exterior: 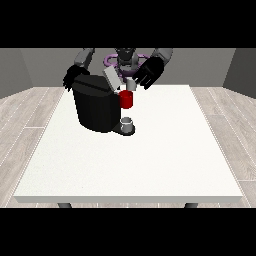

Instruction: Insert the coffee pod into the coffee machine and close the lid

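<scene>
While you look across the white table (pixel 150 165), count one black coffee machine (pixel 95 107), its lid (pixel 111 77) tilted up, one red thing at the machine (pixel 126 99), and one grey cup (pixel 128 123) on its base. You see a small grey thing (pixel 130 84) pinched upright by the hand at the view's right (pixel 148 72). The hand at the view's left (pixel 72 76) sits behind the machine; you can see its black fingers.

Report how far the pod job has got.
Done: the coffee machine has its lid raised. In hand: the robot hand at the view's right hovers by the lid, over a red thing at the machine; it holds the pod. Left: putting the pod in and closing the lid. A grey thing sits at the machine's base.
</scene>
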Controlling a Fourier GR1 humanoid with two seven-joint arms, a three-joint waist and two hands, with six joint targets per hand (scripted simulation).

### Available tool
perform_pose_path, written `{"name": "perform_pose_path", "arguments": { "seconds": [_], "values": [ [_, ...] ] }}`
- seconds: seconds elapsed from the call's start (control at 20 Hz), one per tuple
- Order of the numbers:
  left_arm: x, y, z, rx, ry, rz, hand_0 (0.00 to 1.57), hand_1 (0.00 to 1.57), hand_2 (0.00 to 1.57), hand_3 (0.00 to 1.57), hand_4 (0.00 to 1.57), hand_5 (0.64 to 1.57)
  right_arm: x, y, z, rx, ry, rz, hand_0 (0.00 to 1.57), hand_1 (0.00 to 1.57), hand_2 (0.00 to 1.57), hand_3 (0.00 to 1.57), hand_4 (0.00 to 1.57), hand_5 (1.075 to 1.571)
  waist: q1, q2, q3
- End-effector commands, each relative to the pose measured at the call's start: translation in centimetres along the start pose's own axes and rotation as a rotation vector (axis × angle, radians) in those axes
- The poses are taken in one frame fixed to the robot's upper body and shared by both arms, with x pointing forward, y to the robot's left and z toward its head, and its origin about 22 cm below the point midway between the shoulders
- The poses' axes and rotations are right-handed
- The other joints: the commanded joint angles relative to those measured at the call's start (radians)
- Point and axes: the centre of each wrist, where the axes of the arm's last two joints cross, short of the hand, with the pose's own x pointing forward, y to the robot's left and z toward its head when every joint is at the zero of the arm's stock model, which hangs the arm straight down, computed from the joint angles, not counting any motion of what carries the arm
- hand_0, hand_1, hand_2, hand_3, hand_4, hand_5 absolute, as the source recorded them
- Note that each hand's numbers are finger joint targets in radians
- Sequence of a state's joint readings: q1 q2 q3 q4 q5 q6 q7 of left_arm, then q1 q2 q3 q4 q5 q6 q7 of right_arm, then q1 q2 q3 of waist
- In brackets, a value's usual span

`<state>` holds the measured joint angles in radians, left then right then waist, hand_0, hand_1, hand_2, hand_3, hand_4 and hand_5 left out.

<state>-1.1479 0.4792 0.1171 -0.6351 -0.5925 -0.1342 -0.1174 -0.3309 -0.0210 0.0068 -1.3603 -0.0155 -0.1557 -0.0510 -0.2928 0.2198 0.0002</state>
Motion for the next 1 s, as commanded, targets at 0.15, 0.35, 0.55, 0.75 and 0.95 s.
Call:
{"name": "perform_pose_path", "arguments": {
  "seconds": [0.15,0.35,0.55,0.75,0.95],
  "values": [
    [3.7,-0.4,-1.4,-0.010,-0.040,-0.011,1.31,1.31,1.33,1.24,0.49,1.571,1.6,-0.4,-1.9,-0.041,-0.042,0.019,0.00,0.00,0.00,0.00,0.52,1.571,0.013,0.028,0.0003],
    [1.7,-0.6,-0.7,-0.034,-0.019,-0.018,1.30,1.30,1.33,1.23,0.50,1.571,-0.3,-1.4,-0.1,-0.044,-0.026,0.016,0.00,0.00,0.00,0.00,0.53,1.571,0.008,0.023,0.0003],
    [1.2,-2.8,-0.6,-0.034,-0.017,-0.018,1.23,1.23,1.28,1.21,0.51,1.571,0.4,-1.6,-0.3,-0.045,-0.016,0.018,0.00,0.00,0.00,0.00,0.48,1.571,-0.001,0.031,0.0000],
    [0.7,-0.7,-0.4,-0.018,-0.025,-0.030,1.18,1.18,1.25,1.18,0.50,1.571,-0.7,-0.5,1.0,-0.053,-0.006,-0.001,0.00,0.00,0.00,0.00,0.53,1.571,-0.002,0.023,-0.0001],
    [-1.1,-1.1,0.2,-0.025,-0.016,-0.038,1.20,1.20,1.27,1.20,0.50,1.571,0.5,-2.4,0.6,-0.024,-0.017,0.002,0.00,0.00,0.00,0.00,0.51,1.571,-0.020,0.035,-0.0003]
  ]
}}
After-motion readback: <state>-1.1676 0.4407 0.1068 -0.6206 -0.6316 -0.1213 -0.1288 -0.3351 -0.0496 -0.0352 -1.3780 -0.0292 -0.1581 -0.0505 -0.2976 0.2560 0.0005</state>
